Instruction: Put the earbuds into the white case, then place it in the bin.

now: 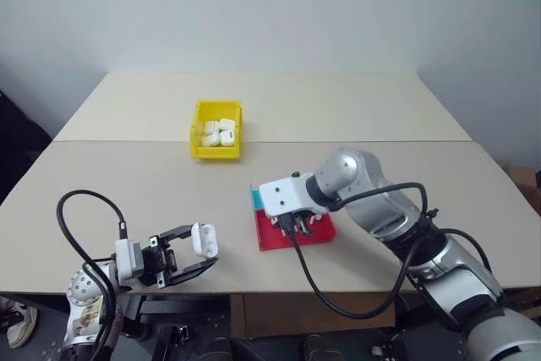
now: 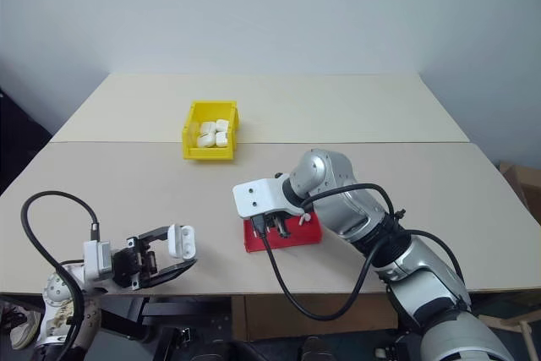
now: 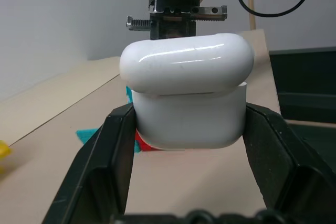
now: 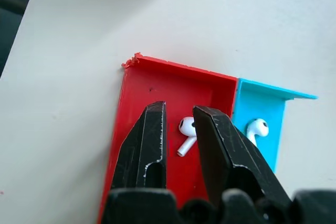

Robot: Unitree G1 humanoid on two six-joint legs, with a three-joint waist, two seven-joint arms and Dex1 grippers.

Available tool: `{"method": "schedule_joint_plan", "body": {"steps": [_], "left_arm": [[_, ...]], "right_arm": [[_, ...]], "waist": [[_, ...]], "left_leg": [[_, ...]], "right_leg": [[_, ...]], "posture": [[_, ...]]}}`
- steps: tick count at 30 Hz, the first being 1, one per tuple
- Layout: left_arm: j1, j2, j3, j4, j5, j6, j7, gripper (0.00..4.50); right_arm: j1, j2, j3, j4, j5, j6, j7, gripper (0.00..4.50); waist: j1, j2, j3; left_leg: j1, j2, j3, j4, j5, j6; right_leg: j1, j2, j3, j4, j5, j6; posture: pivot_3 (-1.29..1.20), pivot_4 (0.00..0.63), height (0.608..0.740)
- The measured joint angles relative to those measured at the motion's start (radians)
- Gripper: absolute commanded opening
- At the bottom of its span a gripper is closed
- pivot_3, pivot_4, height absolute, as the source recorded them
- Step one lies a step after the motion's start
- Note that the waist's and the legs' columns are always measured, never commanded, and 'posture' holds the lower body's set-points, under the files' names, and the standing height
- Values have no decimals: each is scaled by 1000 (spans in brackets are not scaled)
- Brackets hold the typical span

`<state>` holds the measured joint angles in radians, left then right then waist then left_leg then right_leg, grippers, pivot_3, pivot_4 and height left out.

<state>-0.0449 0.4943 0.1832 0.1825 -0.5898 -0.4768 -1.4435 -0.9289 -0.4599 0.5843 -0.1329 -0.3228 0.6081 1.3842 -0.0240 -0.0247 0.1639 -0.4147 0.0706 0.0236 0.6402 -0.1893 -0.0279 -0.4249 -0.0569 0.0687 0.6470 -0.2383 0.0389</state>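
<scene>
A pale counter (image 1: 127, 183) holds a yellow bin (image 1: 216, 134) of cases at the back. The left gripper (image 1: 196, 253) pinches the white case (image 1: 204, 239), presenting it. The right gripper (image 4: 179, 129), slightly parted, hovers over earbuds (image 4: 185, 132) in a red-and-blue tray (image 4: 147, 85) — apparently to pick one.

Earbuds (image 4: 186, 134) in tray (image 4: 157, 85), bin (image 1: 216, 129) behind
</scene>
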Motion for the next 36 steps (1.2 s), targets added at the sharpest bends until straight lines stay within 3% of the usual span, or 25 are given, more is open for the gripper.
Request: {"method": "schedule_joint_plan", "body": {"steps": [17,36], "left_arm": [[-12,-17,-9,-4,18,-3,45,2772],[6,-23,-11,-34,39,-3,88,2772]], "right_arm": [[-1,11,131,16,-33,198,-90,2042],[-8,42,158,64,-51,210,-175,2042]], "waist": [[-2,0,0],[-18,0,0]], "left_leg": [[0,0,0,0,0,0],[0,0,0,-1,0,0]], "right_leg": [[0,0,0,0,0,0],[0,0,0,0,0,0]], "posture": [[0,150,740],[0,150,740]]}}
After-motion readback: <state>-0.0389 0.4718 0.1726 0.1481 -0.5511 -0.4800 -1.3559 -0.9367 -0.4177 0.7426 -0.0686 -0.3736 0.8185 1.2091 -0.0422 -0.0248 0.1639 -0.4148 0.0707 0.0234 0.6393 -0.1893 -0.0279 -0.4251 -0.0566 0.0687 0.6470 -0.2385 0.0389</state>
